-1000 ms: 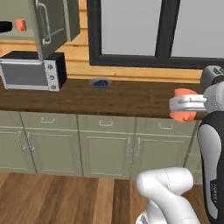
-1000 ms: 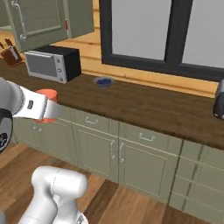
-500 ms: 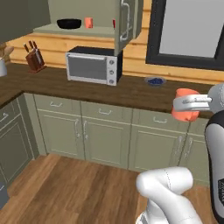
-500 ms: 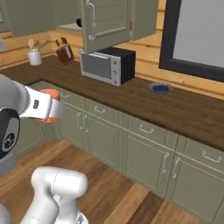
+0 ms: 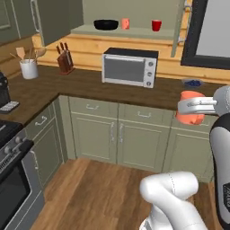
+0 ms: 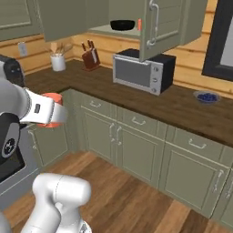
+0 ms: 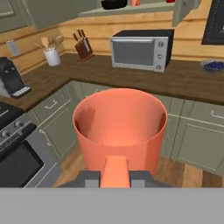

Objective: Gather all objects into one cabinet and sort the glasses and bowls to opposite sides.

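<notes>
My gripper [image 5: 194, 107] is shut on a salmon-orange cup [image 5: 190, 108] with a side handle and holds it upright in front of the base cabinets. The hand view looks into this cup [image 7: 120, 127], its handle [image 7: 115, 171] toward the camera. The olive-green wall cabinet [image 5: 56, 20] stands open above the counter. On its pale green shelf [image 5: 134, 32] sit the black bowl [image 5: 106, 24] at the left, a second salmon-orange cup [image 5: 125, 23] beside it, and the red cup [image 5: 156, 25] further right. From the right base view, the bowl [image 6: 124, 25] shows beside the open door [image 6: 157, 27].
A silver toaster oven [image 5: 129, 67] stands on the dark wood counter [image 5: 85, 85] under the cabinet. A knife block [image 5: 65, 60] and a white utensil holder [image 5: 28, 67] are left of it, a small blue dish [image 5: 193, 83] right. A stove [image 5: 11, 170] is at the lower left.
The whole picture has shifted as the base moved: the window slid off to the right, and the open cabinet, corner counter and stove came into view. The cup stays in my gripper.
</notes>
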Robot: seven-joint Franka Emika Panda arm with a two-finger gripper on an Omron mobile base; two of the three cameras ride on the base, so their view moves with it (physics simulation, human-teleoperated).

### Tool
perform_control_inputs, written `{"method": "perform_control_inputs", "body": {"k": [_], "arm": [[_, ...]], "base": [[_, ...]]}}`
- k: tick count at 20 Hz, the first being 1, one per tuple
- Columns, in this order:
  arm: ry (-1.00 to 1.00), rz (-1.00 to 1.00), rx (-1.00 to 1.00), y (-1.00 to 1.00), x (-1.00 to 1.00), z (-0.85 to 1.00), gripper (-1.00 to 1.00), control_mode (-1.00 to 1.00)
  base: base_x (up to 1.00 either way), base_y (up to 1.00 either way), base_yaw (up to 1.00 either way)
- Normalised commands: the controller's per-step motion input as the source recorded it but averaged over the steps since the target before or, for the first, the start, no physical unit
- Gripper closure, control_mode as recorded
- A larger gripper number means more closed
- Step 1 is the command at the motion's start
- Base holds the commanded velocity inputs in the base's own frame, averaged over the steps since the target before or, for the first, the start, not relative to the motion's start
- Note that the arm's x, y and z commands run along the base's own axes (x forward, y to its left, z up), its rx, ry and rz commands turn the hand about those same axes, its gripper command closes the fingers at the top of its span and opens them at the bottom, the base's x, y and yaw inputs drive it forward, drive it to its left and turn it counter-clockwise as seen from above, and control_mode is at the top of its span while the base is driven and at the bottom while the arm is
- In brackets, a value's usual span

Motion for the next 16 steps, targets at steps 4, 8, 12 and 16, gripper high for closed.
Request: {"method": "perform_control_inputs", "body": {"k": [4,8,12,16], "arm": [[0.00,0.00,0.00,0.00,0.00,0.00,1.00,1.00],[0.00,0.00,0.00,0.00,0.00,0.00,1.00,1.00],[0.00,0.00,0.00,0.00,0.00,0.00,1.00,1.00],[0.00,0.00,0.00,0.00,0.00,0.00,1.00,1.00]], "base": [[0.08,0.98,-0.22],[0.10,0.75,-0.43],[0.15,0.54,-0.47],[0.15,0.43,-0.27]]}}
